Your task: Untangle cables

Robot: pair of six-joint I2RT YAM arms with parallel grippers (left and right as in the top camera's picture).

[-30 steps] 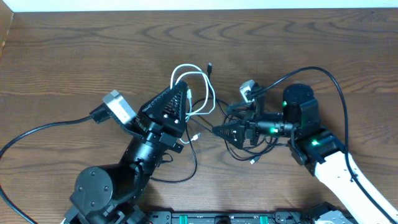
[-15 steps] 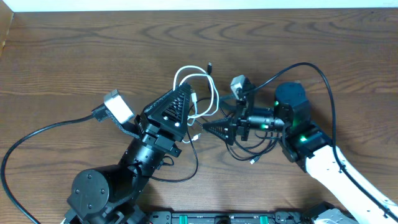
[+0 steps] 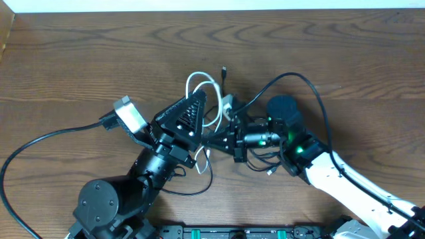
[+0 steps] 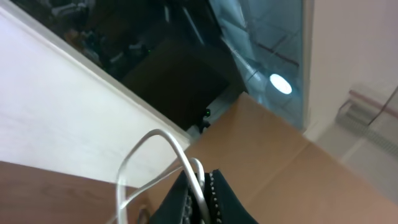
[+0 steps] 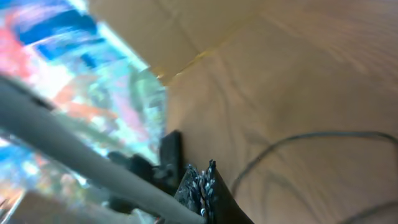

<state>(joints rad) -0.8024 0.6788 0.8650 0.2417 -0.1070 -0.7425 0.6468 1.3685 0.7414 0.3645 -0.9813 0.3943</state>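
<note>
Seen from overhead, two robot arms meet over a tangle at the middle of a dark, wood-grained bench (image 3: pixel 80 60). The black left arm's ridged, wedge-shaped left claw (image 3: pixel 199 99) points up into the loops of one thin white cable (image 3: pixel 192 81). The right arm, part black and part white, reaches in from the right with its right claw (image 3: pixel 206 139) just beside the other claw. Thin black cables (image 3: pixel 224 78) run through the same knot, one small plug end lying above the white loops and more strands curling below the claws; how many black ones there are cannot be told from the tangle. In the left wrist view, the two toothed fingers of the left claw (image 4: pixel 202 194) are pressed together on the white cable (image 4: pixel 144 144), which rises from them in a smooth, glossy arch against a pale wall. In the right wrist view, blurred, the right claw (image 5: pixel 202 186) is closed, its serrated tips meeting; whether a cable is pinched there cannot be told. One thin dark cable (image 5: pixel 311 134) curves across the bench (image 5: pixel 323 50) beyond it.
</note>
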